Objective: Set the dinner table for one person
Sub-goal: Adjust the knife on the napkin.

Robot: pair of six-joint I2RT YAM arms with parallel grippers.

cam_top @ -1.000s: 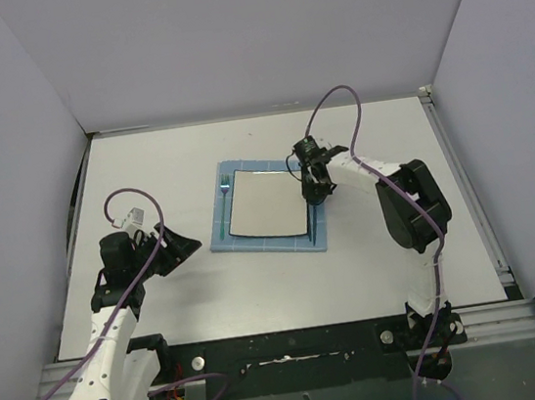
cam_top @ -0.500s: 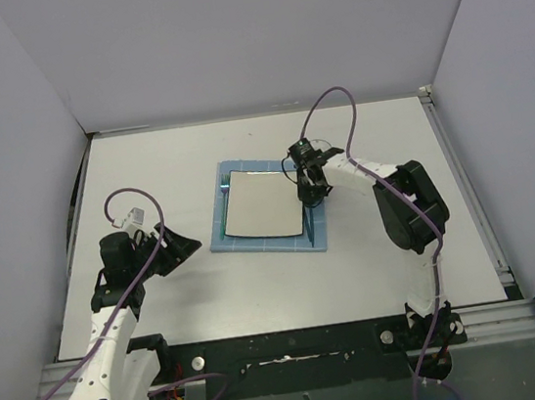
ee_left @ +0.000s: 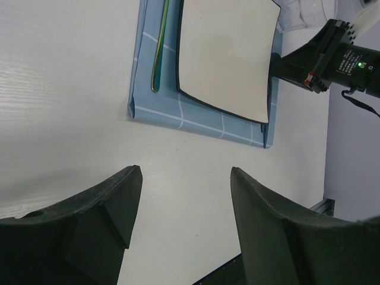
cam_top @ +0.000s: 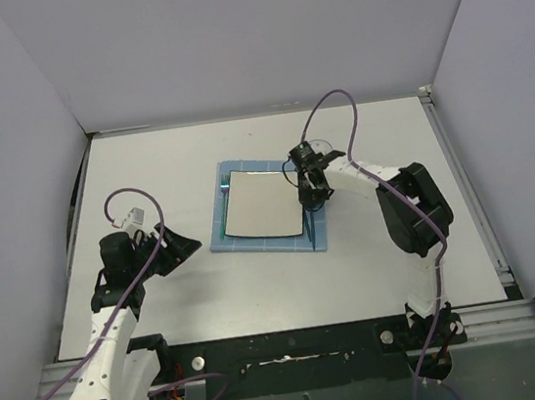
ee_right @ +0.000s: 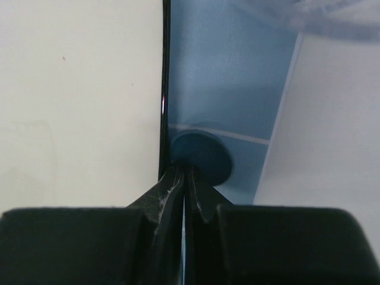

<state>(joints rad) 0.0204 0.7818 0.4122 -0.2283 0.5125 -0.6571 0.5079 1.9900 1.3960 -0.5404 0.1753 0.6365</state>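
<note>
Pinching dark blue round-ended utensil (ee_right: 199, 155), right gripper (ee_right: 184, 178) clamped on it over right strip of blue grid-patterned placemat (cam_top: 223, 233), beside square white dark-rimmed plate (cam_top: 263, 205); left gripper (ee_left: 185, 175) jaws apart, empty, above large matte-white dinner table (cam_top: 164, 164); table bears placemat near centre.

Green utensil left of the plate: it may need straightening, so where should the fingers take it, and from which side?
Take the green utensil by its shaft, close to the rounded near end, straight down from above, straddling its width. It lies flat and thin on the placemat, the plate close on its right, so a sideways approach would likely bump the plate.
</note>
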